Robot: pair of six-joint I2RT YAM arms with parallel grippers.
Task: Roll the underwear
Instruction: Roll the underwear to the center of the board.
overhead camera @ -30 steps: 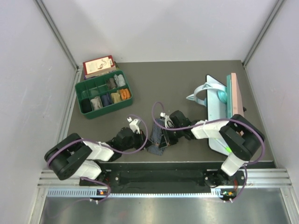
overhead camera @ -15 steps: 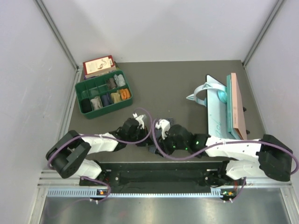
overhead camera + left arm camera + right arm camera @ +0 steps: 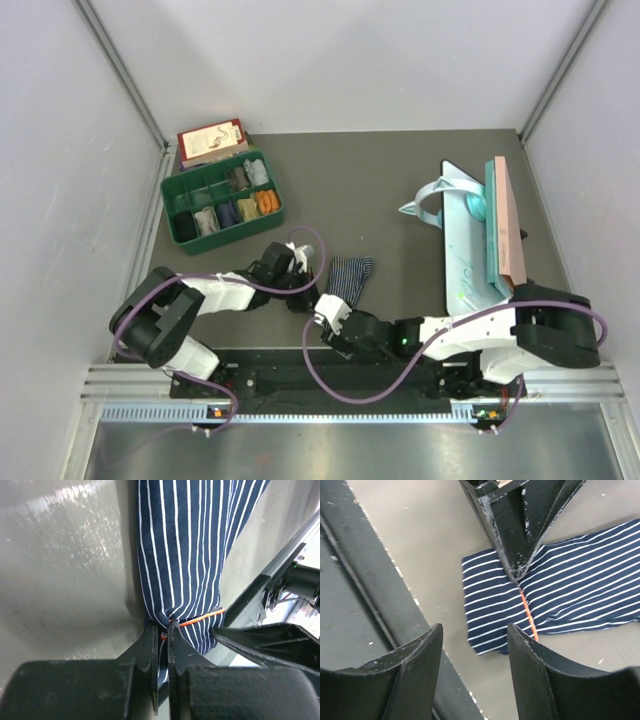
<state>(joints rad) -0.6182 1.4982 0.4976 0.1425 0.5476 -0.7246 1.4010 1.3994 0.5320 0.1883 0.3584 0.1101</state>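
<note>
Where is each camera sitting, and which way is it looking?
Top camera: above and behind the robot, looking down at the grey table; the left arm and right arm show whole.
Left wrist camera: on the left arm, looking along the shut left gripper, which pinches the dark blue, white-striped cloth underwear by its orange band.
Right wrist camera: on the right arm, looking down past the open right gripper at the table.
Shared: both wrist views show the underwear and the left gripper pinching it.

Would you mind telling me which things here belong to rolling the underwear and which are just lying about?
Job in hand: striped underwear; left gripper, shut on it; right gripper, open.
Lying about: green tray of rolled cloths; box; pale blue board; pink board.
</note>
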